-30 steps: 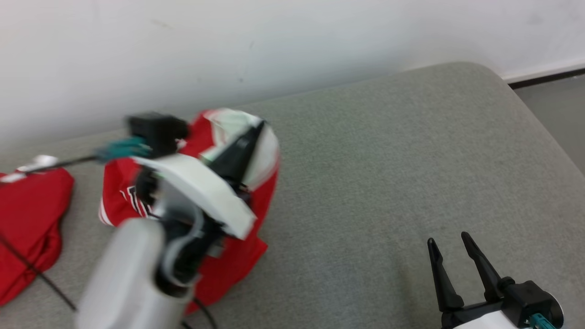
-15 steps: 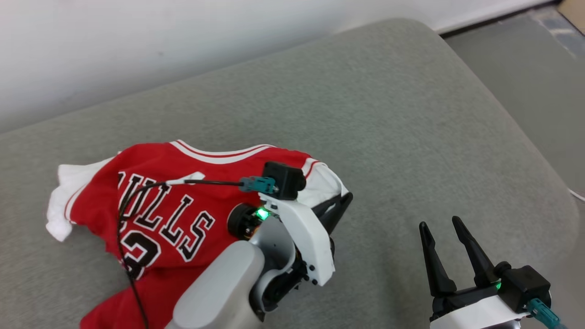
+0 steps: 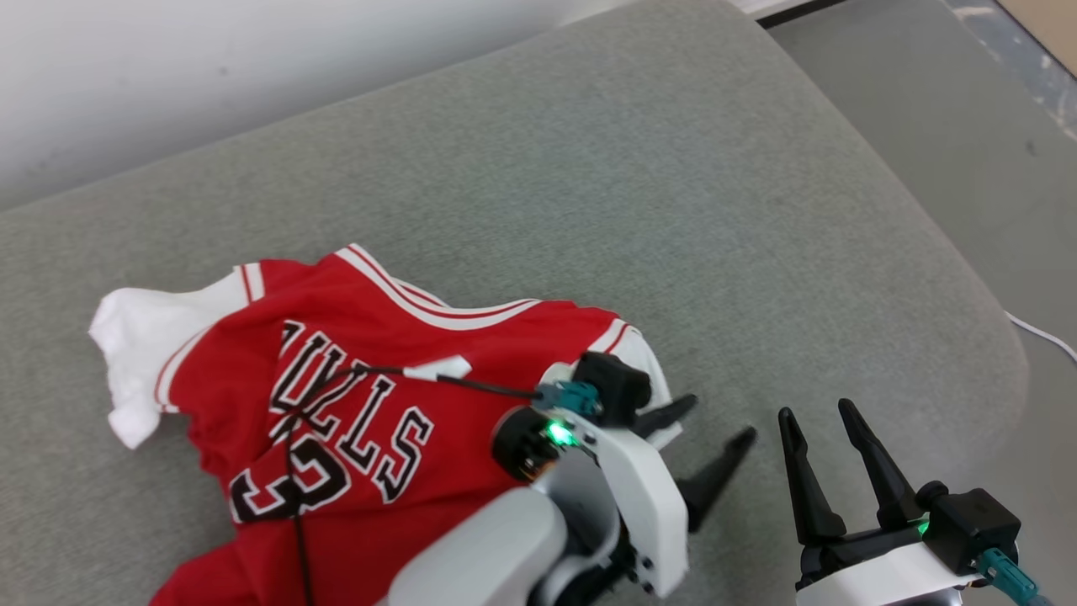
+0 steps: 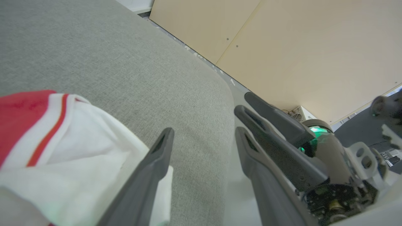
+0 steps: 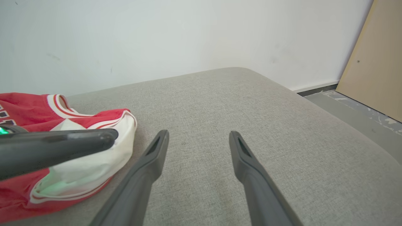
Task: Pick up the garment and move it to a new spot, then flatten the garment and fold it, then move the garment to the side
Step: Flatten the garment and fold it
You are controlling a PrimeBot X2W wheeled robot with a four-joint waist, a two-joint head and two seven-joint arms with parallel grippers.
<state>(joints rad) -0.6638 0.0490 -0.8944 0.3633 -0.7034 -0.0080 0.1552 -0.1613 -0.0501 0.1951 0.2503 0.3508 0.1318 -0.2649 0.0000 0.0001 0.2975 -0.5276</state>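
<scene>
The left gripper (image 3: pixel 719 418) gapes beside the jersey (image 3: pixel 353 370), seemingly leaving it on the couch (image 3: pixel 589 168) for flattening; the right gripper (image 3: pixel 816 411) waits open nearby.

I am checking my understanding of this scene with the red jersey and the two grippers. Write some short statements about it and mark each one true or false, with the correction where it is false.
1. The left gripper is open, its fingers beside the white sleeve of the jersey. True.
2. The right gripper grips the jersey. False: it is open over the bare cushion and holds nothing.
3. The jersey lies on the grey cushion, to the left of the right gripper. True.
4. The jersey is folded into a neat rectangle. False: it lies spread and rumpled, with its lettering facing up.
</scene>
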